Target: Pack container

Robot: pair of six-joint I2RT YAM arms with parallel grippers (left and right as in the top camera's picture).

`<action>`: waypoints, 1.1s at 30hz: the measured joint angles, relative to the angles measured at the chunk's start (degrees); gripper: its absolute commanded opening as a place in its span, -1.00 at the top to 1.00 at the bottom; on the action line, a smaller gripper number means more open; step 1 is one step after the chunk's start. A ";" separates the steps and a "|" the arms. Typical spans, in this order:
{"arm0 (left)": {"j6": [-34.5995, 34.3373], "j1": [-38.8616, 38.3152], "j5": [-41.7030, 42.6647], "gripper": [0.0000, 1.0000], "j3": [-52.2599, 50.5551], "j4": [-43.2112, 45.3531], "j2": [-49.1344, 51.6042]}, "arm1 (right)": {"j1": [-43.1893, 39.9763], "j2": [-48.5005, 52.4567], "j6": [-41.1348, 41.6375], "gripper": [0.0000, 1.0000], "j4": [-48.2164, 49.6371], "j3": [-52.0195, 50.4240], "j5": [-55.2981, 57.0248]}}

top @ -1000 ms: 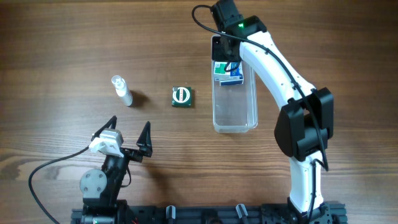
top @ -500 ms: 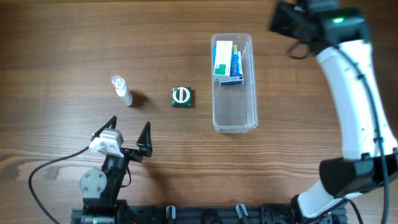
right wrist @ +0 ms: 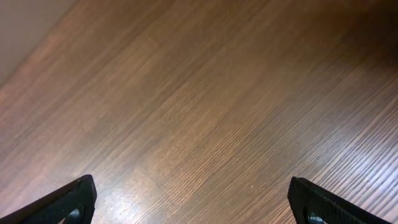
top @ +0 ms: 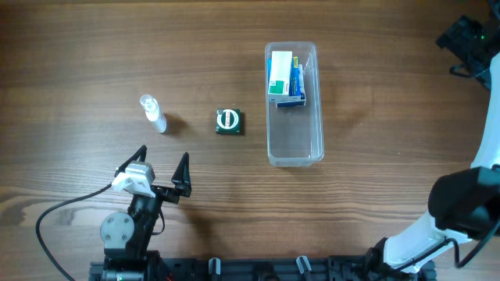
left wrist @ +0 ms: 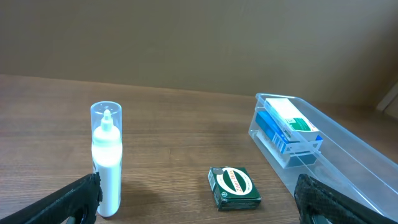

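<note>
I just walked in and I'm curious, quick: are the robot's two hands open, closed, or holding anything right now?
Left hand: open, holding nothing.
Right hand: open, holding nothing.

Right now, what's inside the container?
The container holds a green-and-white box lying on a blue box at its far end; the near half is bare. The blue box is mostly covered.
</note>
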 measured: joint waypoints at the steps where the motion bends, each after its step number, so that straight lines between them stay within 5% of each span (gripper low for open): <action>1: 0.00 0.00 0.00 -1.00 0.00 -0.02 0.00 | 0.00 0.42 0.00 -0.99 0.00 0.00 -0.35; 29: 0.00 0.00 -0.02 -1.00 -0.02 0.39 0.00 | 0.04 3.28 0.00 -1.00 0.04 0.00 -0.79; 33: -0.35 0.07 2.71 -1.00 -0.31 6.03 0.13 | 0.04 3.28 0.00 -0.99 0.11 0.00 -0.79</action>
